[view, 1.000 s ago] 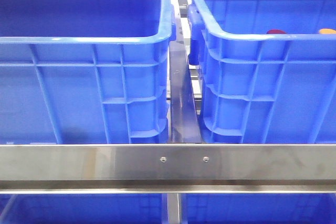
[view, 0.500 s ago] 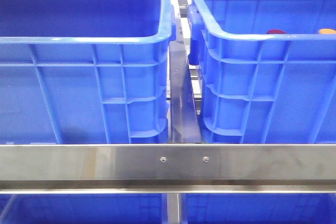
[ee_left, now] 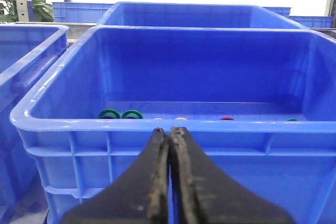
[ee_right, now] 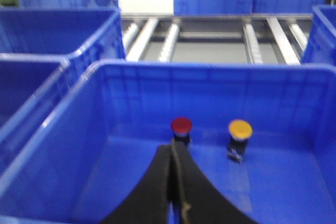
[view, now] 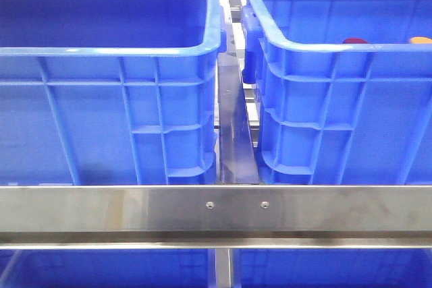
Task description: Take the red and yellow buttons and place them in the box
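The box [view: 324, 48] is the brighter blue crate on the right of the front view. The red button [view: 356, 40] and the yellow button [view: 421, 40] peek just over its near rim. In the right wrist view the red button [ee_right: 181, 125] and yellow button [ee_right: 240, 129] stand upright side by side on dark bases on the floor of the box [ee_right: 210, 66]. My right gripper [ee_right: 172, 146] is shut and empty, short of the red button. My left gripper [ee_left: 169, 130] is shut and empty, outside the near wall of another crate. Neither gripper shows in the front view.
A darker blue crate [view: 108, 50] stands left of the box, with a narrow metal gap between them. A steel rail [view: 216, 207] crosses in front. The crate [ee_left: 173, 125] before my left gripper holds two green rings [ee_left: 121, 114] and small coloured pieces. More crates and conveyor rollers [ee_right: 157, 38] lie behind.
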Motion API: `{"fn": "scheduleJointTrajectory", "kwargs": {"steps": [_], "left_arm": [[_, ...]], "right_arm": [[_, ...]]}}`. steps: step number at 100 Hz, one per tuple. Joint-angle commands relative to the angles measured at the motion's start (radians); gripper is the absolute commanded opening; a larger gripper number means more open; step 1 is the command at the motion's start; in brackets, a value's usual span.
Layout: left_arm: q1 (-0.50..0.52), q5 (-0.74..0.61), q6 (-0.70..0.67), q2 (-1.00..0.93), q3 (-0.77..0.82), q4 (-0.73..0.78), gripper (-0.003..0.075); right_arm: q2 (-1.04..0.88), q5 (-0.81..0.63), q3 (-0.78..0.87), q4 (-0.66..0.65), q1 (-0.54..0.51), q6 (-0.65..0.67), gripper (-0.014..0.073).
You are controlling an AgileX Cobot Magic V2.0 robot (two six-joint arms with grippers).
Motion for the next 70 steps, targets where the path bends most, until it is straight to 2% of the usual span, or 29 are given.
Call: {"fn": "scheduleJointTrajectory", "kwargs": {"steps": [1,14,36,43,52,70], "left_arm": [[0.001,-0.077,-0.009,-0.033,0.049,-0.001,-0.0019],[0.001,-0.077,-0.009,-0.033,0.049,-0.001,-0.0019],[0.001,-0.077,-0.009,-0.033,0.049,-0.001,-0.0019],[0.001,-0.077,-0.009,-0.033,0.049,-0.001,-0.0019],[0.001,-0.077,-0.009,-0.033,0.049,-0.001,-0.0019],[0.001,-0.077,-0.009,-0.033,0.049,-0.001,-0.0019]], "right_arm": [[-0.014,-0.029,-0.032,-0.214,-0.001,0.208,-0.0068],[-0.048,-0.065,-0.032,-0.451,0.041,0.424,-0.0068],[-0.093,-0.157,-0.015,-0.851,0.184,0.78,-0.0068],[-0.111,-0.199,0.014,-0.941,0.221,0.873,-0.0068],[-0.145,-0.26,0.07,-0.974,0.245,0.924,-0.0068],[-0.252,-0.331,0.192,-0.966,0.242,0.927,-0.0068]]}}
